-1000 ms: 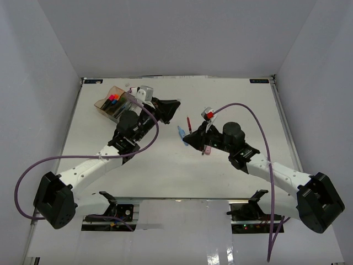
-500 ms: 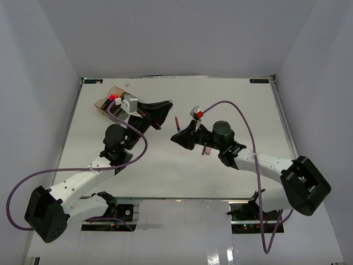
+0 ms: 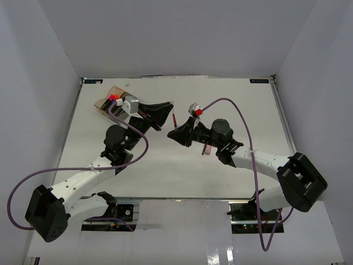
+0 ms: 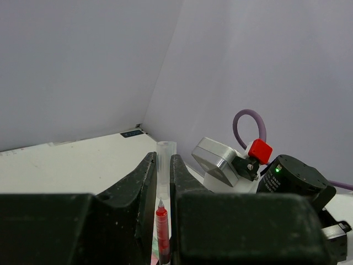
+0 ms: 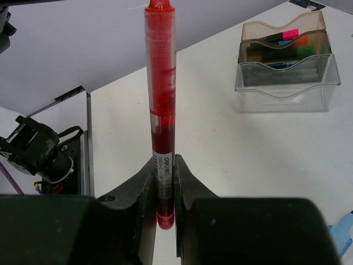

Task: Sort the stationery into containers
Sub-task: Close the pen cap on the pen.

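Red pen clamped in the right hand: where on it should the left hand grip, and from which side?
Take the red pen by its free upper half, clear of the right hand pinching its lower end. The slim, round barrel sticks straight out of that grip, so the left hand best comes from the opposite side, one finger each side.

- Right gripper [image 3: 180, 132] sits mid-counter [image 3: 248, 110], red pen [image 3: 175, 120] sticking out of its jaws.
- Left gripper [image 3: 167, 107] is right up against the pen's far end.
- Organiser tray [image 3: 105, 101] sits far-left.
- Pink marker [image 3: 208, 149] lies beside the right arm.
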